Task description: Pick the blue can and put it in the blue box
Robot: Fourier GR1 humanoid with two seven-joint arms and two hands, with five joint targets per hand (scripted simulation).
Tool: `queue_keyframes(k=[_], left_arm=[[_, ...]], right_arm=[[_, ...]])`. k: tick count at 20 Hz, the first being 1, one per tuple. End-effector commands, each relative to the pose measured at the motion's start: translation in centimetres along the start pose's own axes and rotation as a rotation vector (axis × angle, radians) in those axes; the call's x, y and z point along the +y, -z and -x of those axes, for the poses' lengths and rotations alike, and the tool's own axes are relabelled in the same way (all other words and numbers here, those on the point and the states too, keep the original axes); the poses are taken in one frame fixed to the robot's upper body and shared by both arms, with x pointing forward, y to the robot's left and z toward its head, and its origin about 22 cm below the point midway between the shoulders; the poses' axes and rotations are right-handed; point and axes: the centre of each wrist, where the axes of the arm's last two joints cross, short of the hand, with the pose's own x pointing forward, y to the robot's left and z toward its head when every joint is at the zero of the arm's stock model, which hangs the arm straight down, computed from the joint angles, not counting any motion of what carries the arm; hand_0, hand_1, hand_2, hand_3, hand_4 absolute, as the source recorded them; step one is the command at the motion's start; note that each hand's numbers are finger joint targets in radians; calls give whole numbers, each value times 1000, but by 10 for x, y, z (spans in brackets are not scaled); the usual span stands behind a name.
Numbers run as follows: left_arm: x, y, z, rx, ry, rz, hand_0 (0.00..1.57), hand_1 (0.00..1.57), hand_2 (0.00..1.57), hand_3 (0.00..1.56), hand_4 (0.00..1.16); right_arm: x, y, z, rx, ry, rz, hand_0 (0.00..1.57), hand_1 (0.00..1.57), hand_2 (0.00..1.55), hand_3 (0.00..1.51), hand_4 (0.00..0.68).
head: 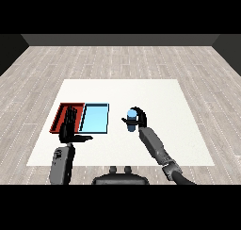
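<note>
The blue can [131, 118] stands upright on the white table, right of the two trays. My right hand [140, 119] is curled round it, fingers over the far side and thumb at the near side. The light blue tray [94, 119] lies left of the can with a strip of table between them. My left hand [68, 125] is raised with straight fingers in front of the red tray [62, 111], holding nothing and hiding part of it.
The red tray and the light blue tray lie side by side at the table's left. The table [155, 92] runs back and right of the can. Its front edge lies just below my forearms.
</note>
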Motion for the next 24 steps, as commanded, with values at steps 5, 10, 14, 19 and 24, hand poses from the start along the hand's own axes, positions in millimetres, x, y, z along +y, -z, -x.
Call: queue_keyframes(k=[5,10,14,19,24], left_arm=[[-17,-10,3,32,-37,90,0,0,0,0,0],[-45,-7,13,110,-11,130,0,0,0,0,0],[-70,6,27,164,-18,179,0,0,0,0,0],[-74,7,22,162,-16,167,0,0,0,0,0],[-85,0,29,166,-68,217,0,0,0,0,0]], right_arm=[[-4,14,-55,-92,-94,-42,1459,1459,1452,1399,626],[-5,6,-81,-186,-134,-62,1440,1440,1449,1394,620],[1,7,-88,-223,-170,-75,1418,1418,1445,1407,622],[-8,-15,-105,-234,-189,-84,1419,1419,1447,1404,616],[-10,-27,-121,-240,-198,-78,1428,1428,1450,1401,616]])
